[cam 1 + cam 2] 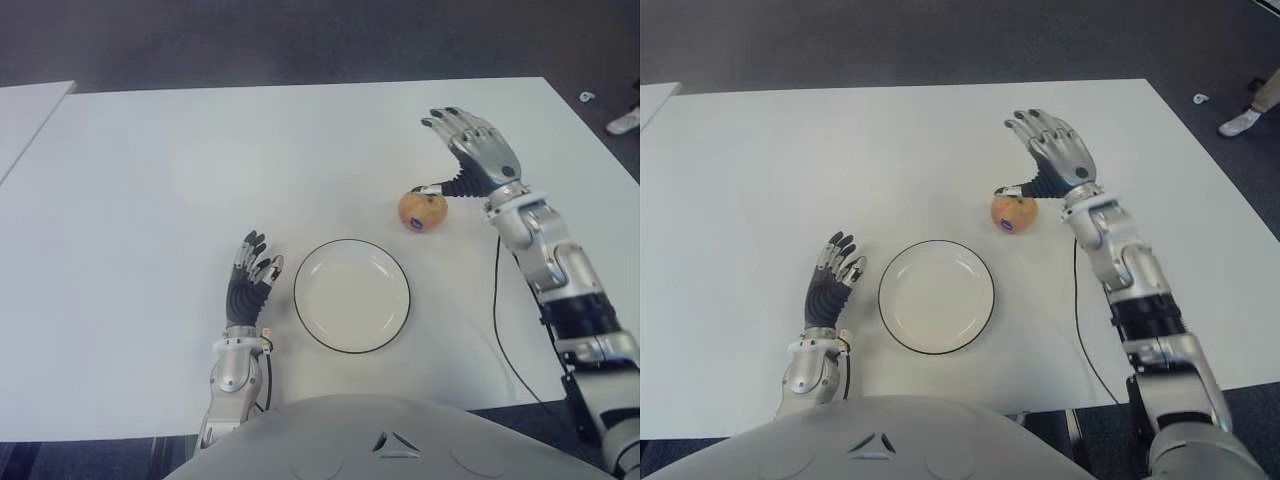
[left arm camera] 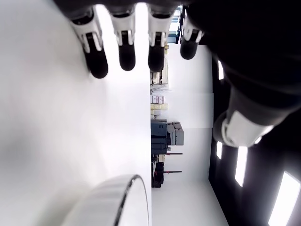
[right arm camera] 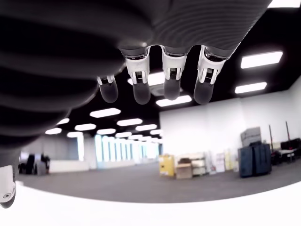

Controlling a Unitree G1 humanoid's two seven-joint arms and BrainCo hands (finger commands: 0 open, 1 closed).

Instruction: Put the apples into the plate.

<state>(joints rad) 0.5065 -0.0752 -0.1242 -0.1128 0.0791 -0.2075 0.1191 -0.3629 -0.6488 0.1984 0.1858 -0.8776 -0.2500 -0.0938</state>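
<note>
While the apple (image 1: 423,210) sits on the table (image 1: 150,200) beyond the plate (image 1: 351,295), the right hand (image 1: 470,150) hovers over it, fingers spread, thumb above its top. Left hand (image 1: 248,280) shows beside the plate, fingers relaxed, empty.

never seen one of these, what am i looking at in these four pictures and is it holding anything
This is a humanoid robot with two arms ending in fingered hands. The two wide pictures come from a stereo camera on its head, looking down at a white table. The other two come from cameras on its wrists, looking along its own fingers.

On the table are a white plate with a dark rim, empty, and one apple beyond it towards the robot's right. The right hand is open just above and behind the apple, its thumb close to the top, but it is not gripping it. The left hand is open beside the plate, on its left. Nothing is held.
</note>
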